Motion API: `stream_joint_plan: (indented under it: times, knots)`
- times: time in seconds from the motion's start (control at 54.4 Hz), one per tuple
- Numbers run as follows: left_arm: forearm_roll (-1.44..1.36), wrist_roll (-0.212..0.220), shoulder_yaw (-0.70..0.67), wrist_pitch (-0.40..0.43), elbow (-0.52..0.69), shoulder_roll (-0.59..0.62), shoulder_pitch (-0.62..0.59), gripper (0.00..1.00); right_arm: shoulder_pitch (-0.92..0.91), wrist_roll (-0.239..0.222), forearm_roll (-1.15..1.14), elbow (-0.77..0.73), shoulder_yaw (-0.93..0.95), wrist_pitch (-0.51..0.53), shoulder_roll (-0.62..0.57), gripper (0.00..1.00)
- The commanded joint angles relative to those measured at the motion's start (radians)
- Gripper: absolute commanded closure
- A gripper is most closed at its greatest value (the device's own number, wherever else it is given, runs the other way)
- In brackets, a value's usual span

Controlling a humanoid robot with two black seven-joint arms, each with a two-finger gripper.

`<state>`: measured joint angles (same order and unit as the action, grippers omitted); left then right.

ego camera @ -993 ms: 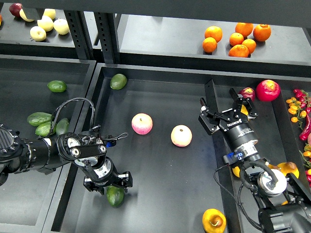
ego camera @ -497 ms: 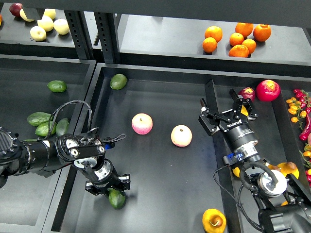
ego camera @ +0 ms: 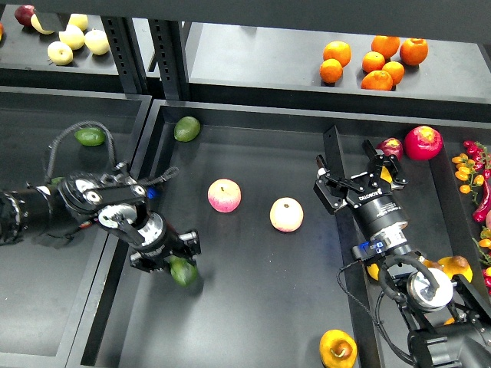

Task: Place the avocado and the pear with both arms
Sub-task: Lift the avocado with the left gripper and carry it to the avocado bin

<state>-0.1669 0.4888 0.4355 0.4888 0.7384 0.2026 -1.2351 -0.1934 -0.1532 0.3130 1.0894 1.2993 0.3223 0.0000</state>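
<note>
The dark green avocado (ego camera: 183, 271) is at the tip of my left gripper (ego camera: 167, 259), slightly blurred, over the left part of the central black tray (ego camera: 253, 322). The left gripper looks shut on it. The golden yellow-orange pear (ego camera: 337, 349) with a brown end lies at the tray's front right, untouched. My right gripper (ego camera: 354, 170) is open and empty, above the divider on the tray's right side, far behind the pear.
Two pink-yellow apples (ego camera: 224, 195) (ego camera: 286, 214) lie mid-tray. A rounder olive avocado (ego camera: 186, 128) sits at the tray's back left. Another avocado (ego camera: 90, 136) lies in the left bin. Oranges (ego camera: 376, 61) are on the back shelf, a red fruit (ego camera: 423, 142) in the right bin.
My left arm has swung back and to the left, carrying the avocado from the tray's front edge toward its middle left. The right arm and the pear have not moved.
</note>
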Motion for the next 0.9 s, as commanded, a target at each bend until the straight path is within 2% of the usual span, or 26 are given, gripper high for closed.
stream_joint_plan:
  times: [0.0,0.276,0.552,0.883]
  knots:
    - [0.001,0.0,-0.018,0.0,-0.008,0.066,-0.041,0.89,0.0,0.0,0.0,0.0,0.0,0.0,0.0,0.0]
    - [0.004,0.0,-0.064,0.0,-0.016,0.205,-0.067,0.88,-0.001,0.0,0.0,0.001,-0.002,0.0,0.0,0.0]
    - [0.001,0.0,-0.058,0.0,-0.043,0.328,-0.031,0.87,0.0,0.0,0.0,0.0,-0.002,0.0,0.0,0.0]
    - [0.004,0.0,-0.075,0.0,-0.206,0.331,0.08,0.85,0.0,0.0,0.0,0.0,-0.003,0.0,0.0,0.0]
